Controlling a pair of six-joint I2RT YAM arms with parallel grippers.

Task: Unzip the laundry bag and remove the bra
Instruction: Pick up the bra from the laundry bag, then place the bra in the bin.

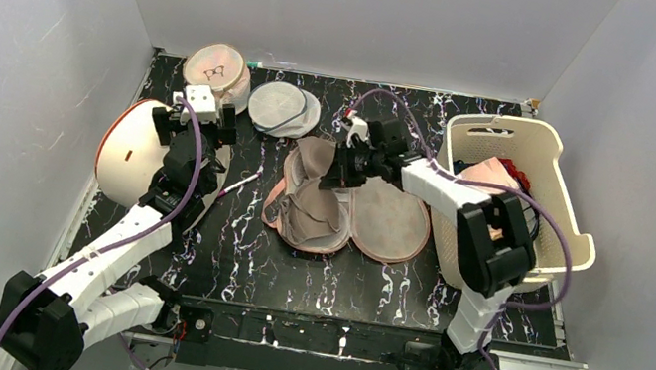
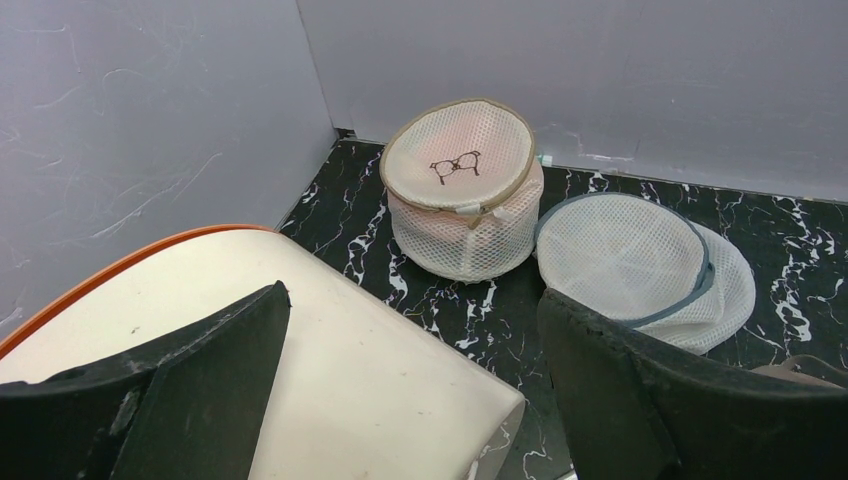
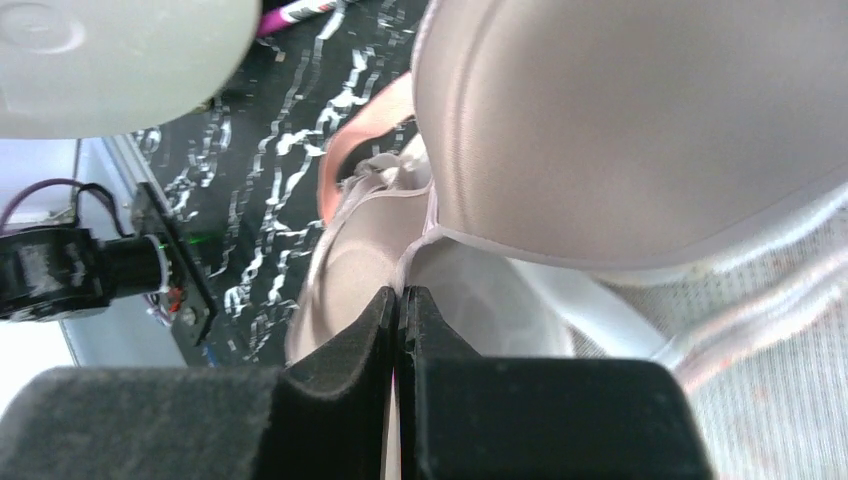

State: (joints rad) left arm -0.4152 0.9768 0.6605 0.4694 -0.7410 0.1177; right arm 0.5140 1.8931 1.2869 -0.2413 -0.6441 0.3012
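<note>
Right jaws pinched on bra point(image 3: 600, 130) edge, unzipped laundry bag point(image 1: 393, 224) below. Left jaws wide apart; pink pouch point(image 2: 462, 190), white pouch point(image 2: 640, 255) just ahead.

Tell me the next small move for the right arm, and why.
Probably raise the right gripper a little: its jaws look shut on an edge of the bra, and the laundry bag lies open under it, so the bra should lift clear.

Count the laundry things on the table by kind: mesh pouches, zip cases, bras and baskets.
Round mesh pouches: 2 (pink pouch, white pouch)
Figure-eight laundry bag: 1
Taupe bra: 1
Cream basket: 1
Total: 5
</note>
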